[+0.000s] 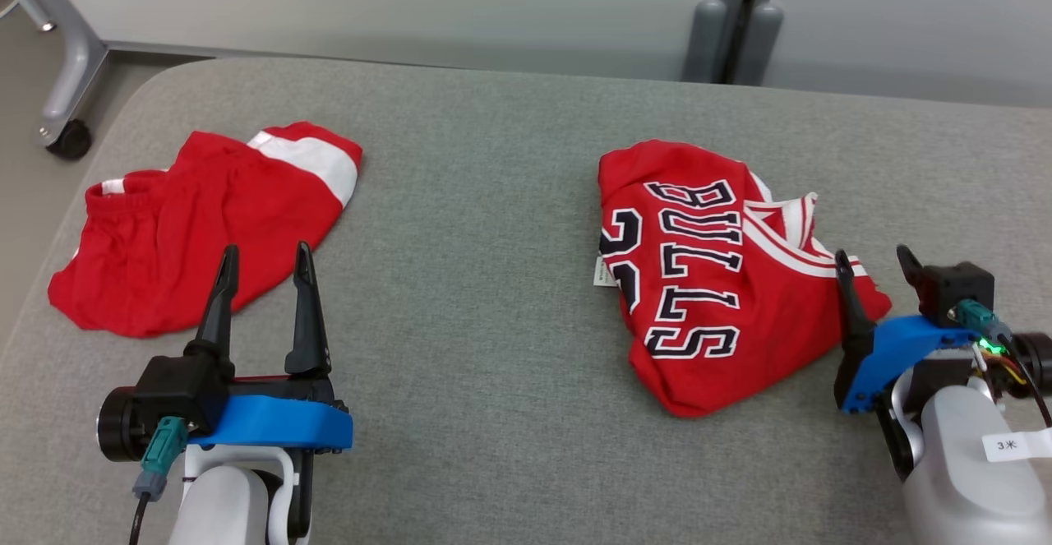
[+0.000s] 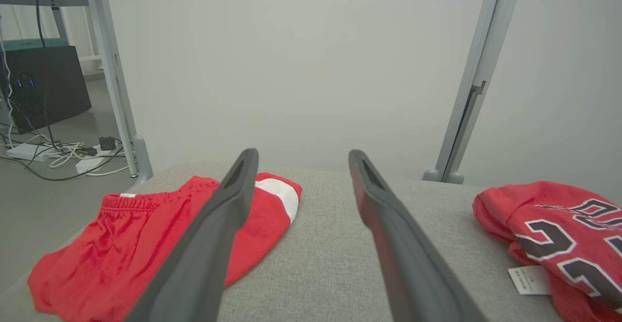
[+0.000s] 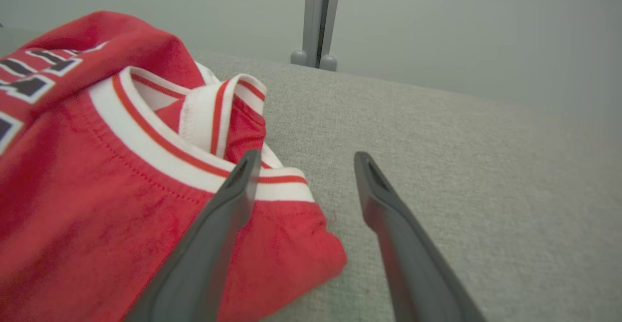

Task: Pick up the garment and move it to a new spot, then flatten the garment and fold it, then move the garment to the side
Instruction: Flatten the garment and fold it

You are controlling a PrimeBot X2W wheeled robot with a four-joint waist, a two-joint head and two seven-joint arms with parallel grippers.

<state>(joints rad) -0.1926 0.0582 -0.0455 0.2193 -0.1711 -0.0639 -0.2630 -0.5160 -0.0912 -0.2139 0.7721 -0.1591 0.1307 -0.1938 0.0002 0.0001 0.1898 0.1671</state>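
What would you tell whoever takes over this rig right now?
Left tool: open, empty, at the near edge of the red shorts.
Right tool: open, empty, at the near right corner of the red jersey.
Both garments lie rumpled and apart on the grey padded table, shorts left, jersey right.
Done: nothing visible; neither garment is lifted, flattened or folded.
Left: pick up, move, flatten, fold, set aside.
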